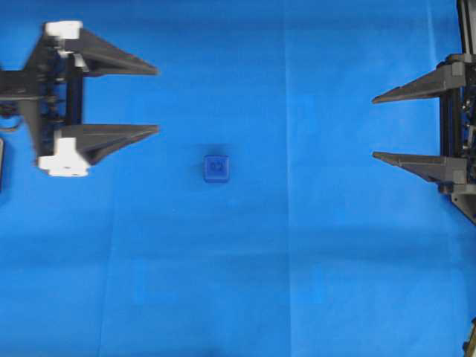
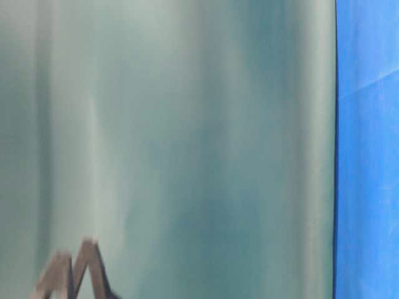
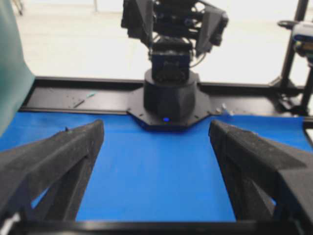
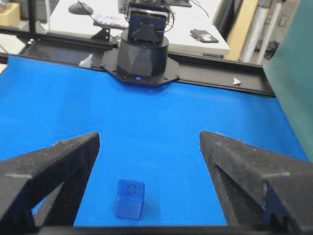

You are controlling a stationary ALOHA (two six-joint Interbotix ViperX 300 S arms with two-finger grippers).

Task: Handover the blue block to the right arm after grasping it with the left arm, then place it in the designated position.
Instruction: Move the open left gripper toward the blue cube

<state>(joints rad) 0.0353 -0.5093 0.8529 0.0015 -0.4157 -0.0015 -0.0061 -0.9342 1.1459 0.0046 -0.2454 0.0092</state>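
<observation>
Blue block (image 1: pixel 216 168) flat on cloth-covered counter (image 1: pixel 297 282), ahead of and slightly off-line below left gripper (image 1: pixel 158 100), nearer it than right gripper (image 1: pixel 373 127); both released, jaws spread, nothing held.

My left arm (image 1: pixel 44 97) runs off the overhead view's left edge and my right arm (image 1: pixel 454 123) off its right edge. In the table-level view a blurred teal sheet (image 2: pixel 187 124) fills nearly everything, and the dark shape (image 2: pixel 75 274) at the bottom is too smeared to identify.
</observation>
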